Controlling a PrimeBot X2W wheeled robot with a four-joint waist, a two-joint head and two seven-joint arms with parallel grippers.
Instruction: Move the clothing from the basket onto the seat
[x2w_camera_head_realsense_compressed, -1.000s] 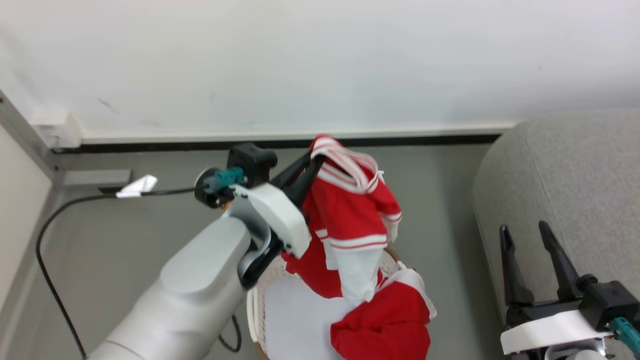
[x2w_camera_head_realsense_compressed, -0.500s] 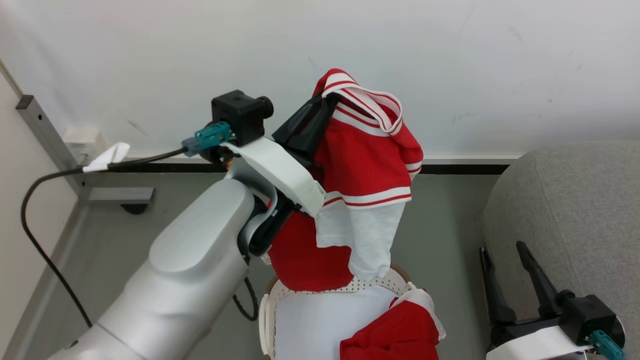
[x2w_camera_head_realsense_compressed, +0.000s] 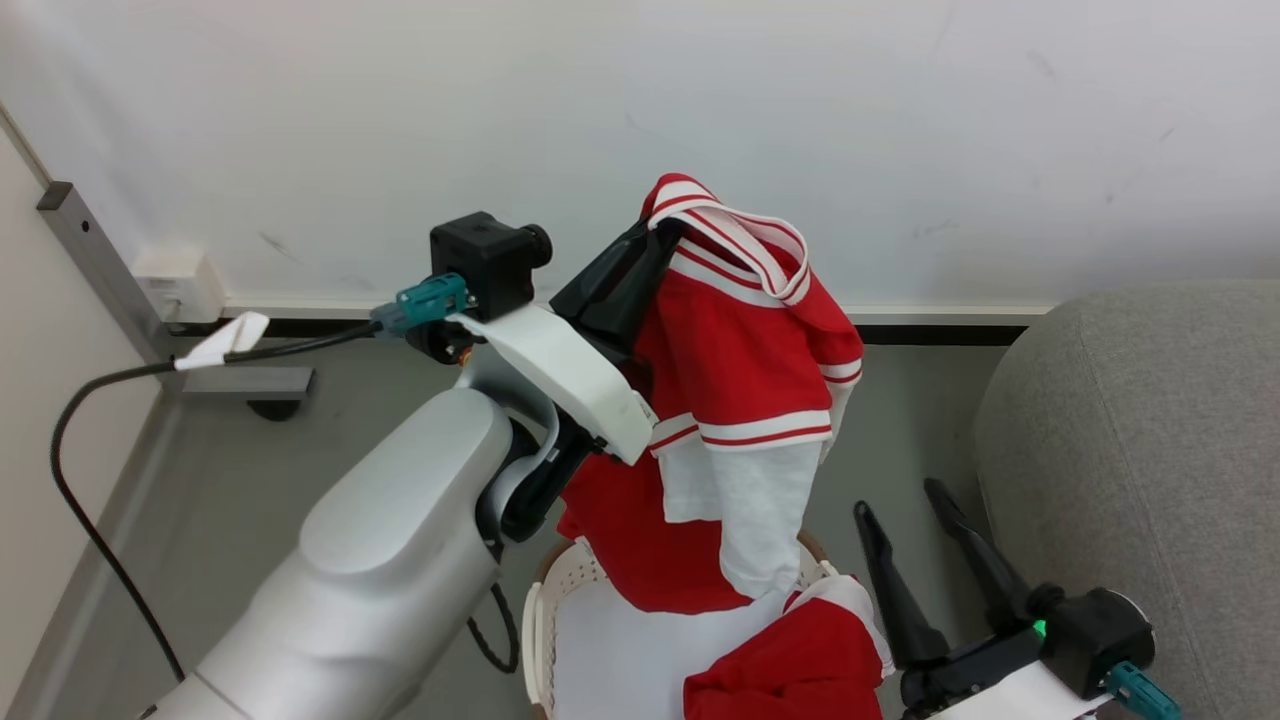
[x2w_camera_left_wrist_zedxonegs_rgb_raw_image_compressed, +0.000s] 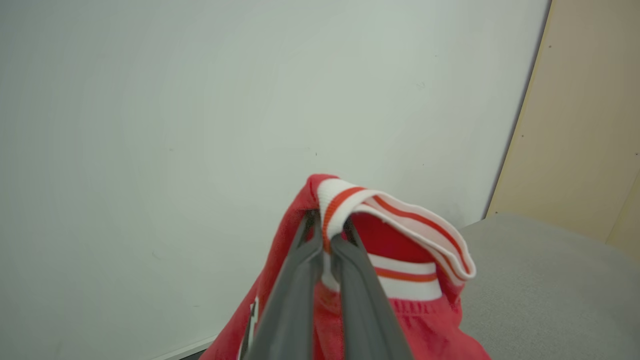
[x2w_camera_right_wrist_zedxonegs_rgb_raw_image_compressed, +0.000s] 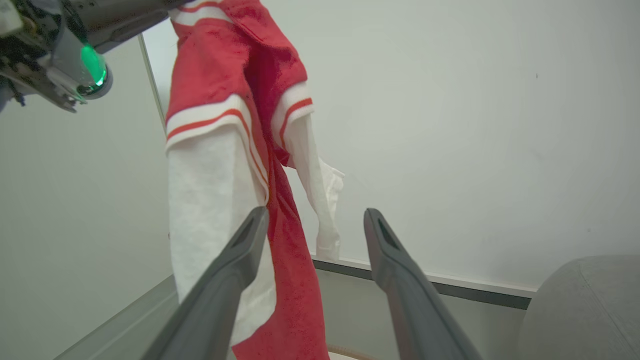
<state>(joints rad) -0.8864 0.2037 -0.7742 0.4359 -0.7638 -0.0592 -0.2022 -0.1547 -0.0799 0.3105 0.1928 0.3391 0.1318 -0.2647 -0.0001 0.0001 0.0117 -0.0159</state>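
Your left gripper (x2w_camera_left_wrist_zedxonegs_rgb_raw_image_compressed: 327, 235) is pinched tight on the striped collar of the red-and-white jersey (x2w_camera_head_realsense_compressed: 740, 370), holding it high above the basket (x2w_camera_head_realsense_compressed: 535, 620) with its lowest folds hanging toward the basket's mouth. The red piece (x2w_camera_head_realsense_compressed: 780, 660) with a white band lies over the basket's right side, on the pale cushion (x2w_camera_head_realsense_compressed: 620, 650) inside. Your right gripper (x2w_camera_head_realsense_compressed: 897, 498) stands just right of the basket, fingers spread wide with nothing between them — the grey seat (x2w_camera_head_realsense_compressed: 1130, 420) is further right of the basket.
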